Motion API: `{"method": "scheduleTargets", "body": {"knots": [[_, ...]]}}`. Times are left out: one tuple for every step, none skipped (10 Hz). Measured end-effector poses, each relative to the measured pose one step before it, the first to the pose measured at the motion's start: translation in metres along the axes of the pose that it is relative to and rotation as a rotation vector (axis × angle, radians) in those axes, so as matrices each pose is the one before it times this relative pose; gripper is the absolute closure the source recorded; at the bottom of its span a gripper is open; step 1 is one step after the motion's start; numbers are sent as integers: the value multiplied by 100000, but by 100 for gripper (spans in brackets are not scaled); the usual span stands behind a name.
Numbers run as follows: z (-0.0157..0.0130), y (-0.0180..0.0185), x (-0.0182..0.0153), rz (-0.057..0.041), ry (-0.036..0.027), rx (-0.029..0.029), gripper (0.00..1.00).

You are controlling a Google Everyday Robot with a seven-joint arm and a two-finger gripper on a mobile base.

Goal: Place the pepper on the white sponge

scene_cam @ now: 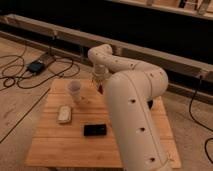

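Camera view: one gripper (100, 85), fingers pressed together, low over one wooden table (55, 147), just beside one pale cup (74, 90).
One white sponge (65, 114) lies flat on the table, near the cup on its camera side. One black flat rectangle (95, 130) lies farther from the cup, beside the arm (132, 110). Pepper is likely the small red thing between the fingers.
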Motion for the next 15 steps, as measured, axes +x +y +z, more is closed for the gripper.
{"method": "scheduleTargets", "body": {"knots": [[-992, 1455, 2423, -3906, -217, 636, 100], [-427, 1096, 1865, -2463, 549, 408, 100], [-377, 1974, 2355, -3452, 359, 7, 100], [-55, 1264, 1260, -2271, 149, 61, 100], [133, 2017, 933, -3428, 301, -527, 100], [185, 2622, 119, -4473, -37, -1218, 100], [444, 2875, -303, -5785, 719, -996, 100], [363, 2303, -658, -4647, 679, -906, 100], [293, 1527, -923, -3559, 81, -196, 100], [232, 1172, -1114, -3022, 428, 177, 100], [199, 905, -1340, -3308, 614, 394, 100], [100, 444, -1035, -2213, 266, 307, 100], [159, 339, -1458, -2454, 336, -91, 100], [165, -141, -830, -1064, 379, 127, 100], [163, -238, -876, -657, 278, -210, 100]]}}
